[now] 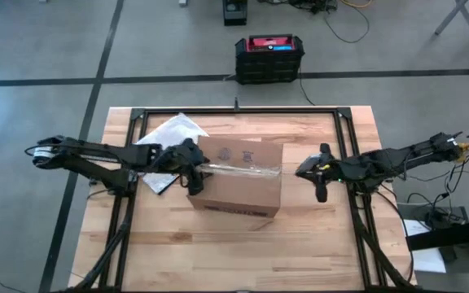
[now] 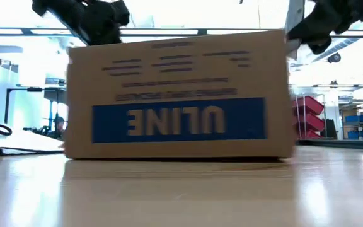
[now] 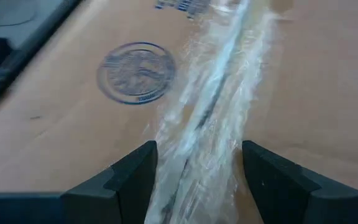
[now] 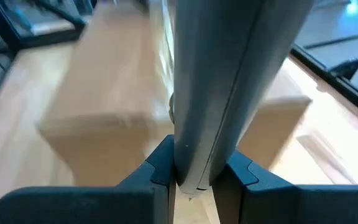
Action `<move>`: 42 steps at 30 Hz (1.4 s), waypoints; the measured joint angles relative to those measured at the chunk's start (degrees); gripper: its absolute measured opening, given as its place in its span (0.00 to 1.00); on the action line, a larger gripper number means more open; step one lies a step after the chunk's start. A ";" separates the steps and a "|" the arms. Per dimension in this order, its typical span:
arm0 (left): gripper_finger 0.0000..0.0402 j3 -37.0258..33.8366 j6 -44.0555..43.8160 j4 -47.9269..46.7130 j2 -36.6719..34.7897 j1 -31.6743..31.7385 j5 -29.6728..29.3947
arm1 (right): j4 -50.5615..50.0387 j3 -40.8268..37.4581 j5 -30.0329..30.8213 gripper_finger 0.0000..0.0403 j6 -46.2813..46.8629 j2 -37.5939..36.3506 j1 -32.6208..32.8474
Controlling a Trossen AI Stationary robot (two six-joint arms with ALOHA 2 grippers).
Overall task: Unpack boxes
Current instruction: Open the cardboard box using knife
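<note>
The brown cardboard box (image 1: 238, 175) rests flat on the middle of the table (image 1: 316, 244). Its blue ULINE label (image 2: 178, 120) reads upside down on the near side. A strip of clear tape (image 3: 210, 106) runs along the seam of its top flaps. My left gripper (image 3: 197, 155) is open over the box's left end, one finger on each side of the taped seam. Off the box's right end, above the table, my right gripper (image 4: 194, 155) is shut on a grey flat tool (image 4: 229, 74). My left gripper's fingers (image 3: 132, 177) stand close over the box top; whether they touch it I cannot tell. My right gripper pinches the grey flat tool near its lower end (image 4: 191, 177) between its two fingers (image 4: 157, 165). The tool stands up from the fingertips, lifted clear of the table.
A clear plastic bag (image 1: 173, 130) and a dark flat thing (image 1: 159, 183) lie on the table left of the box. A black-and-red case (image 1: 269, 57) stands on the floor beyond the far edge. A black frame (image 1: 243, 112) runs round the tabletop.
</note>
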 joint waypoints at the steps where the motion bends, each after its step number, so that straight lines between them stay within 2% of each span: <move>1: 0.55 0.06 -0.28 -0.74 -1.92 0.02 -1.59 | 0.55 -0.02 0.12 0.12 0.00 1.12 0.00; 4: 0.55 -0.27 -0.70 0.77 -5.63 0.00 -3.13 | 4.35 -0.02 0.62 0.12 -0.99 4.79 -0.13; 7: 0.55 -0.37 0.48 7.48 -5.17 -0.03 0.19 | 8.38 0.39 0.53 0.12 -4.34 7.42 -0.61; 12: 0.55 -0.37 7.72 25.19 2.78 -0.11 11.82 | 15.59 1.82 0.62 0.12 -9.26 9.48 -2.48; 16: 0.55 1.01 11.33 36.55 13.10 0.90 20.45 | 21.76 1.86 0.64 0.12 -11.47 11.96 -3.05; 20: 0.55 6.31 15.26 36.91 22.35 2.66 21.51 | 28.22 1.84 0.54 0.12 -12.88 16.06 -3.15; 25: 0.55 12.85 18.28 29.57 28.73 3.86 23.19 | 35.01 1.82 -0.16 0.12 -13.66 21.40 -4.25; 34: 0.55 14.68 18.54 25.16 30.51 3.94 23.06 | 38.11 1.77 -3.00 0.12 -12.25 27.33 -6.40; 42: 0.55 14.66 18.13 23.01 30.10 4.79 22.93 | 34.43 1.79 -2.92 0.12 -10.12 25.92 -5.67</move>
